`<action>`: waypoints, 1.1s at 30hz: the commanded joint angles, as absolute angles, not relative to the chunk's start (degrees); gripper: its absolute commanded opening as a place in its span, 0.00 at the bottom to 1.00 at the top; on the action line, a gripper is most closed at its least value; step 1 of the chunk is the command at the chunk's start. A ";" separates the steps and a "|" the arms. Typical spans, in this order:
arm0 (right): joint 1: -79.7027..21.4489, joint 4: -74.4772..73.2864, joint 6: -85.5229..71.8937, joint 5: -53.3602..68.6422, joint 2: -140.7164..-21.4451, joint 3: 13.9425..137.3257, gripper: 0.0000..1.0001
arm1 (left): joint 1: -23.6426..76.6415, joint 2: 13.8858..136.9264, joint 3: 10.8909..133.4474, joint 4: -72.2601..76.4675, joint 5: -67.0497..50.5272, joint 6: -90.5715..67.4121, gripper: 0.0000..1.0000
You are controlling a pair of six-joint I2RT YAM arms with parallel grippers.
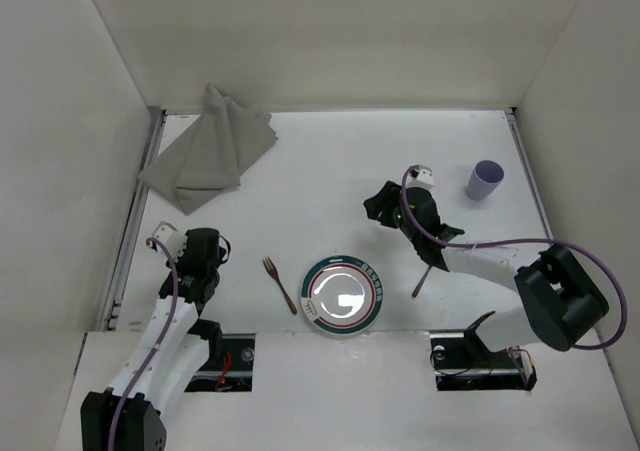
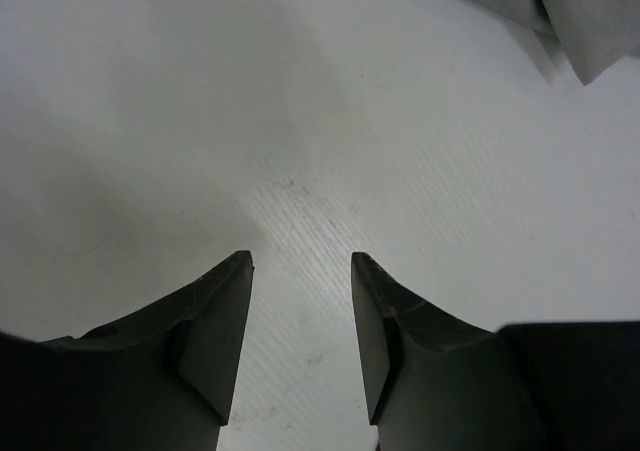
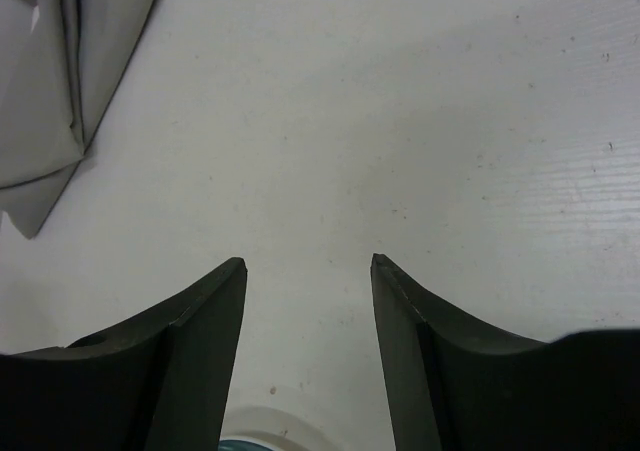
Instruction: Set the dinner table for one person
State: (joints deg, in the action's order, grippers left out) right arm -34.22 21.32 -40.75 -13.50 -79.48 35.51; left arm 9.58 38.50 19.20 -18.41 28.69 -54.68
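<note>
Partly open, left pincer and right pincer grip nothing; plate lies bare, cup upright.

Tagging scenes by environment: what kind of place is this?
Likely a lab test cell, not a home: a white table boxed in by plain white walls, with a lone plate, fork and cup staged on it.

We keep our left arm folded close to its base, and the left gripper has its jaws parted, holding nothing. Our right arm reaches forward and inward (elbow bent out to the side), and the right gripper is likewise spread and empty.
</note>
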 commanded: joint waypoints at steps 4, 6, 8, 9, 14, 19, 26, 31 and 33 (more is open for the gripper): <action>-34.41 24.43 -39.99 -13.27 -80.68 36.56 0.59 | 9.45 41.74 21.88 -14.86 27.16 -54.14 0.44; -34.41 24.43 -40.51 -12.66 -81.03 36.47 0.58 | 9.27 43.06 22.85 -13.46 26.72 -53.79 0.44; -34.41 24.26 -40.17 -11.70 -80.86 36.65 0.45 | 9.27 44.29 23.11 -11.70 26.54 -53.70 0.42; -34.41 24.26 -39.99 -11.52 -80.51 36.65 0.35 | 9.18 44.99 23.46 -10.73 26.11 -53.53 0.38; -34.76 22.42 -39.81 -10.38 -81.30 37.96 0.03 | 8.48 49.91 27.15 -2.92 23.29 -52.21 0.12; -35.37 22.85 -39.20 -10.73 -81.30 37.88 0.11 | 6.20 57.55 32.86 3.33 21.10 -54.23 0.13; -35.46 22.42 -39.02 -9.76 -82.70 38.67 0.16 | 1.10 69.06 38.40 13.35 18.90 -55.46 0.37; -35.46 22.94 -38.58 -9.67 -83.40 38.76 0.22 | -0.75 79.60 45.16 16.52 15.39 -55.20 0.44; -35.37 22.50 -38.93 -9.06 -84.37 39.28 0.23 | -1.10 83.31 47.63 16.61 14.94 -55.11 0.43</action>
